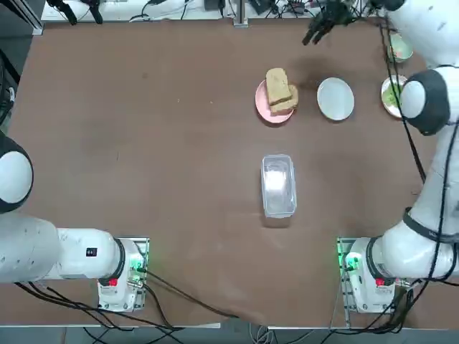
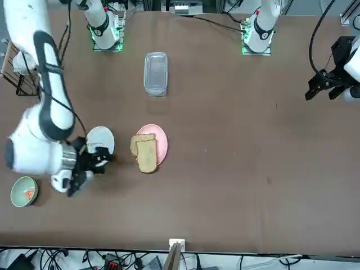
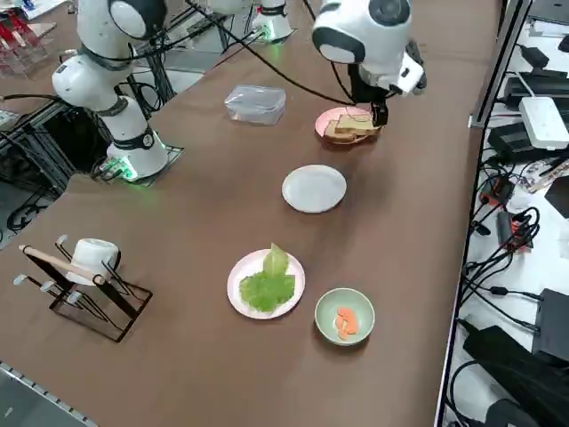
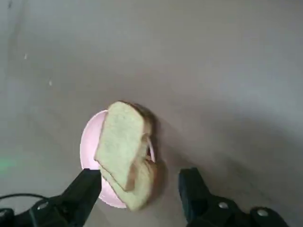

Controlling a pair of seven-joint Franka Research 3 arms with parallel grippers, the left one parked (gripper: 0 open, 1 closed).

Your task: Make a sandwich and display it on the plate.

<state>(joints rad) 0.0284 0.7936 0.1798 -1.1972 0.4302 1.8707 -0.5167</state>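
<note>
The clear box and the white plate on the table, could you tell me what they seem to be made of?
The clear box looks like thin see-through plastic: the brown table shows through it and its lid glints. The white plate is opaque, smooth and evenly white, either ceramic or hard plastic; the look leaves that open.

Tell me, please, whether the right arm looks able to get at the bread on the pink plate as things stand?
Probably yes. The right hand hangs open well above the table, off to the side of the bread slices on the pink plate, and nothing lies between them; the white plate sits apart to one side.
</note>
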